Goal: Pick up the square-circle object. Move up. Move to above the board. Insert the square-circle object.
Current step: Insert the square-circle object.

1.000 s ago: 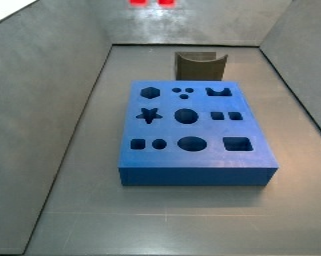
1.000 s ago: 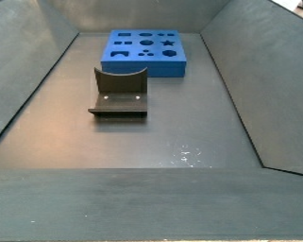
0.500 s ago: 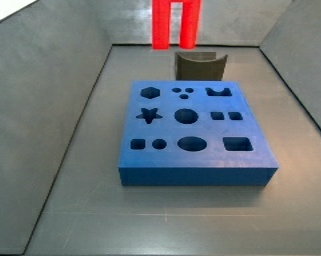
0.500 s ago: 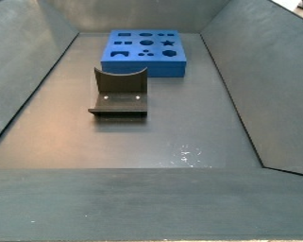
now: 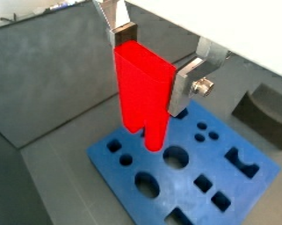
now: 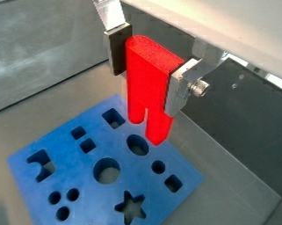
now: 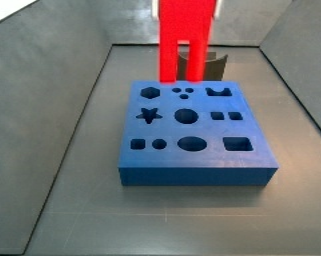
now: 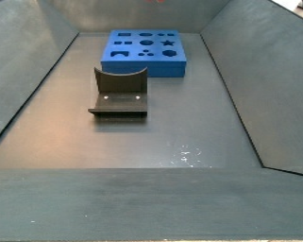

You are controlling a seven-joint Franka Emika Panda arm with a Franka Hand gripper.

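The square-circle object (image 5: 143, 92) is a bright red tall peg with two prongs below. My gripper (image 5: 155, 66) is shut on it, one silver finger (image 5: 122, 31) on each side, as both wrist views show (image 6: 149, 88). It hangs upright above the blue board (image 5: 172, 180), its prongs clear of the top face. In a side view the peg (image 7: 186, 40) hangs over the board's far edge (image 7: 170, 130), and only the gripper's fingertips show at the top edge. Only the peg's prong tips show at the top edge of the side view that shows the board (image 8: 141, 66) at the far end.
The dark fixture (image 8: 120, 92) stands on the grey floor in front of the board, and shows behind the peg in a side view (image 7: 214, 65). Sloping grey walls (image 7: 43, 120) enclose the floor on all sides.
The red peg has come down into the side view: only its prong tips showed at the top 1 s ago, and now it hangs low over the board's far edge.
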